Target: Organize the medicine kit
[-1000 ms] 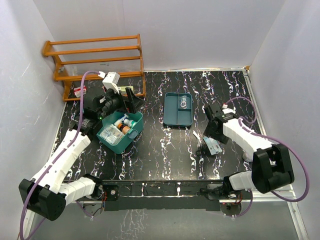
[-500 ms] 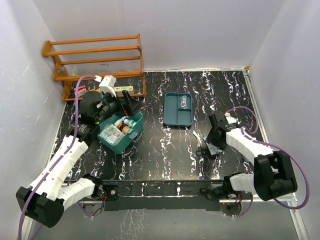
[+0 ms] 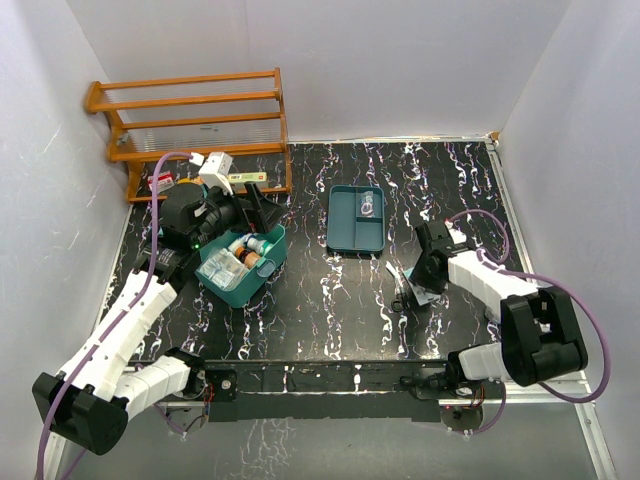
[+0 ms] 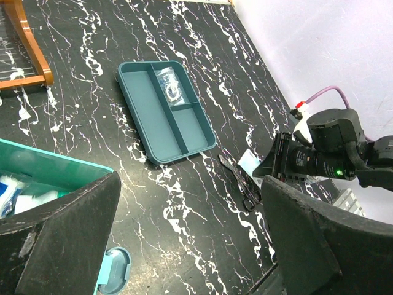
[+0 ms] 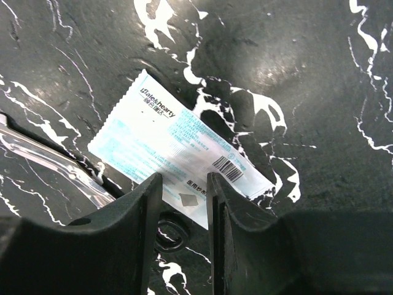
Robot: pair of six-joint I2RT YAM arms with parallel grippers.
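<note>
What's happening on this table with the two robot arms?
Two arms are tidying medical supplies. The right gripper is down on the table, its jaws narrowly apart astride the edge of a white sachet lying beside scissors. The left gripper hangs wide open by the teal medicine kit, which already holds a few items.

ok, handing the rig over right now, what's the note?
Left tool: open, empty, by the medicine kit.
Right tool: open, jaws straddling the edge of a sachet lying flat on the table, not lifted.
Done: kit open, some supplies inside.
To do: sachet, scissors beside it, probably the bagged item in the divided tray.
</note>
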